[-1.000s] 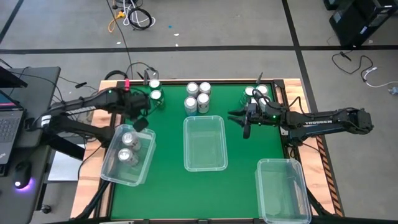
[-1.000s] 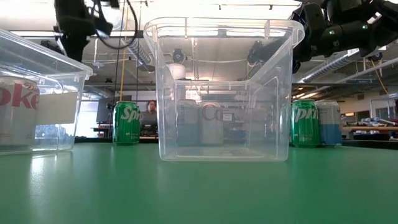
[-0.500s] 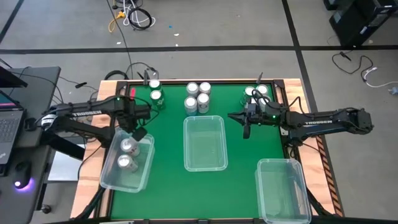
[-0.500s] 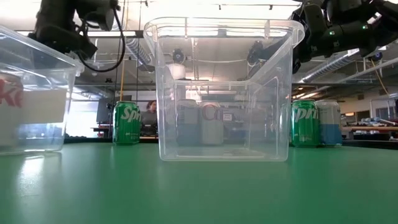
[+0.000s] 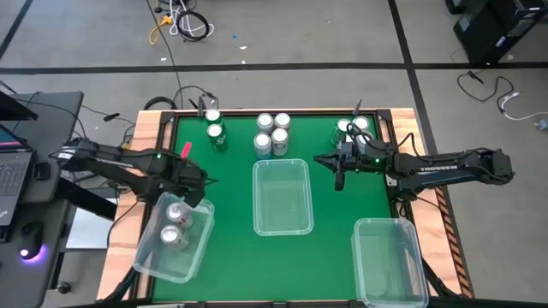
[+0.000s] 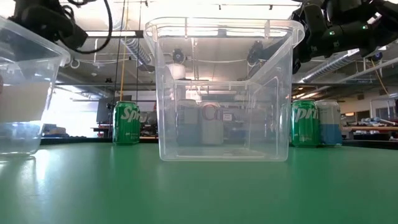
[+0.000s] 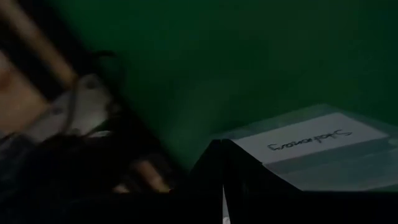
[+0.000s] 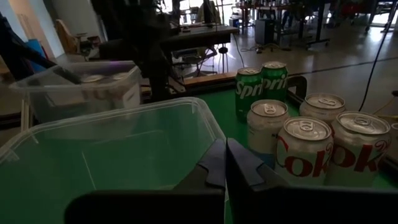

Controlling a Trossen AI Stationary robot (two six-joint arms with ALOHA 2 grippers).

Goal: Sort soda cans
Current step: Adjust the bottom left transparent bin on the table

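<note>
My left gripper is shut and points down at the far left part of the left clear bin's rim. That bin sits askew over the table's left border and holds two silver-white soda cans. My right gripper is shut and level in the air by the far right corner of the middle bin, touching nothing. Loose soda cans stand along the far edge: two green ones, several silver-topped ones, and a green and a blue one at the right. My left gripper meets the left bin at the far side of its rim, near the far left corner, coming from above with its fingers pointing down. Whether the shut fingers pinch the thin wall or only press against it, I cannot tell. The bin rests on the table.
A third clear bin stands at the near right corner. Green table surface lies open between the bins and along the near edge. A laptop and cables sit beyond the table's left side.
My left gripper has gone toward the table's near edge and down a little, rolling as it went. The left bin with its two cans has slid with it toward the near left corner and turned askew.
</note>
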